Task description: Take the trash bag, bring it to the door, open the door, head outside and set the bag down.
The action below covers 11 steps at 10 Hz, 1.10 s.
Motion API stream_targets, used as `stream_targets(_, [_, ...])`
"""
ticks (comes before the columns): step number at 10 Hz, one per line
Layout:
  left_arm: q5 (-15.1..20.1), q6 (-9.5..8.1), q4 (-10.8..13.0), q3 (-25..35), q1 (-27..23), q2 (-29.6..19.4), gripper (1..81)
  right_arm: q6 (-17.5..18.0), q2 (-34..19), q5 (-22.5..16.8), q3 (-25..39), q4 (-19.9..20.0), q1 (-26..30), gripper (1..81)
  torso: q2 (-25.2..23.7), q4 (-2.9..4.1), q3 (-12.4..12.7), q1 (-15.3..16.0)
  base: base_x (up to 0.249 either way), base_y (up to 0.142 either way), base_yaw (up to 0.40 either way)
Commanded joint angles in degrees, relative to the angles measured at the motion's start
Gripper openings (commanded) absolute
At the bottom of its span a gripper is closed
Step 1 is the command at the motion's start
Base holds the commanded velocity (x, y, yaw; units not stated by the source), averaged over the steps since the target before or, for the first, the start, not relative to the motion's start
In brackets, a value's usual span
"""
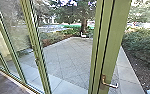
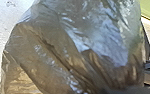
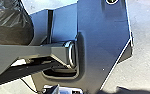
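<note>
Got 1 trash bag (image 2: 66, 47) close in front of left gripper (image 2: 126, 90), with folds drawn in toward it. Can't tell left gripper's state, open or closed, or whether actually clamped on the trash bag. Looks brownish and shiny, crumpled, with bluish highlights. Can't tell right gripper's state either.

From right wrist view, see the same trash bag off beside the robot's jointed bar (image 3: 41, 51) and wide dark plate (image 3: 101, 45). Also see pale ground (image 3: 146, 62) around the plate, in bright light.

In head view, ahead of left gripper, see a wide green post (image 1: 117, 37) with 1 metal lever handle (image 1: 109, 84). Can't tell how far open or closed at the door. Past the post, find a paved yard (image 1: 66, 57) with diagonal joints. On the robot's left, see tall glass panels (image 1: 12, 32) in green frames, plus a dark floor (image 1: 6, 82) inside.

Well apart from left gripper, see 1 tree trunk (image 1: 84, 24) beyond the paving. Right of the paving, see a dark soil bed (image 1: 144, 72) and dense bushes (image 1: 143, 45).
</note>
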Motion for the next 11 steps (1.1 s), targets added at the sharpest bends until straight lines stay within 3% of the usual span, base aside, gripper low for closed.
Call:
stream_targets(1, [3.06, 0.23, -0.43, 0.35, -2.66, -0.95, 1.0, -0.12, -1.9, -2.24, 2.91, -0.14, 0.71, 81.1, 0.0, 0.0, 0.0, 0.0, 0.0, 0.0, 0.0])
stream_targets(11, [3.06, 0.14, -0.35, 4.3, -1.78, -2.98, 1.0, 0.06, -26.83, 1.02, 40.4, -0.23, -0.26, 81.1, 0.0, 0.0, 0.0, 0.0, 0.0, 0.0, 0.0])
